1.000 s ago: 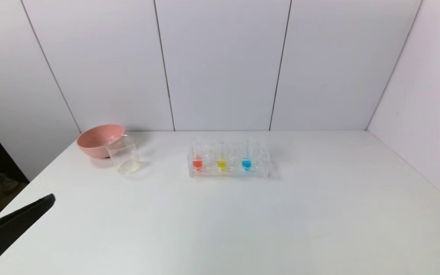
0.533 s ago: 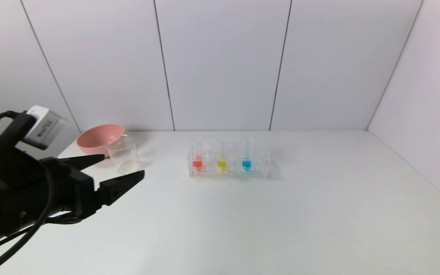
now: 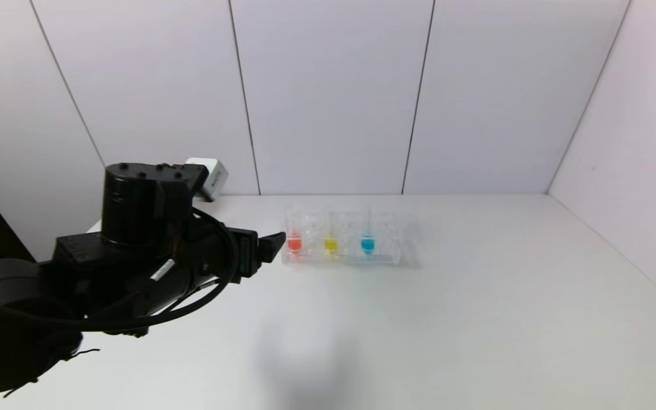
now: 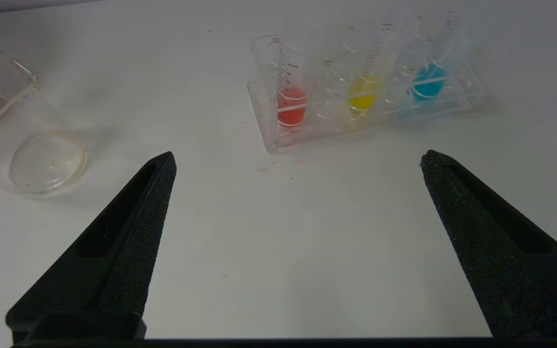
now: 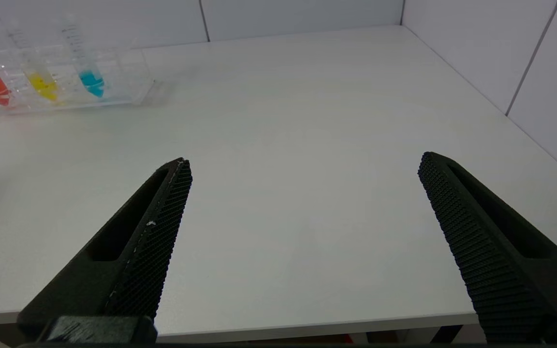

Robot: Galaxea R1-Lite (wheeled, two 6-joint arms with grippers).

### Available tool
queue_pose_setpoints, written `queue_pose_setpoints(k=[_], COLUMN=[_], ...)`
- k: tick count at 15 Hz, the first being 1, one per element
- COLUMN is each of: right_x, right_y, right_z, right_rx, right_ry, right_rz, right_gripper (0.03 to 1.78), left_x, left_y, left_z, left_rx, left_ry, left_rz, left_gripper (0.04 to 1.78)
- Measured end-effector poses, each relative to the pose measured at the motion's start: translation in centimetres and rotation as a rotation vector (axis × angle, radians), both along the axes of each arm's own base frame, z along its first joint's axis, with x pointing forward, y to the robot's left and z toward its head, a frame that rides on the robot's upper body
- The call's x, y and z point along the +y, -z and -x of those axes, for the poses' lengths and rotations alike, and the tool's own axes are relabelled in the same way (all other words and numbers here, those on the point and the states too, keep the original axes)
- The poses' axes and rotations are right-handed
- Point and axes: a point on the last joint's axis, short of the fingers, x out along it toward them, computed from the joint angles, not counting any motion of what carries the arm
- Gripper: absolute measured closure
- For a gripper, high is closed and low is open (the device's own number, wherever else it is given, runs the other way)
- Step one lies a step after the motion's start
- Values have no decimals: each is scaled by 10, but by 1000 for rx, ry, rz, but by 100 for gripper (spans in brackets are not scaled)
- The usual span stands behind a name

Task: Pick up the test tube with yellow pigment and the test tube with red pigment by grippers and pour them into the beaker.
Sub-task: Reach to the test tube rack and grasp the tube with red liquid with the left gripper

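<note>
So the left gripper (image 4: 298,159) is hanging over the table (image 3: 476,319) with its jaws spread wide and nothing in them, tips aimed at the left end of the clear rack (image 3: 388,257), just short of it. In the rack the test tube with red pigment (image 3: 294,244) sits leftmost and the test tube with yellow pigment (image 3: 331,244) right beside it, both upright with long axis vertical, mouths up. A blue tube (image 3: 367,244) stands to their right. The beaker (image 4: 46,162) is off to the left, well apart from the rack. The right gripper (image 5: 302,164) is wide open too, near the table's front edge.
</note>
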Motion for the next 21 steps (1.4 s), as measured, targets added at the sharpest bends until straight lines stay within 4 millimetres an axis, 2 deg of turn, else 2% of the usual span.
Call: queue_pose_setpoints(k=[5,9,12,16,21], right_x=[0,0,0,0,0], right_y=[0,0,0,0,0], right_z=[0,0,0,0,0], right_rx=[0,0,0,0,0], right_ry=[0,0,0,0,0], right_rz=[0,0,0,0,0], right_gripper=[10,10,10,10,10], left_x=[-34,-50,-61,-64,-66], left_y=[26,48,57,69,77], left_z=[-36,-57,-77,-96,-107], left_rx=[-74,-85,-116,-119,-185], left_ry=[-109,-127,-188,-225,-226], left_rz=[-1,-3,-4,-12,1], left_gripper=[6,6,6,6,6])
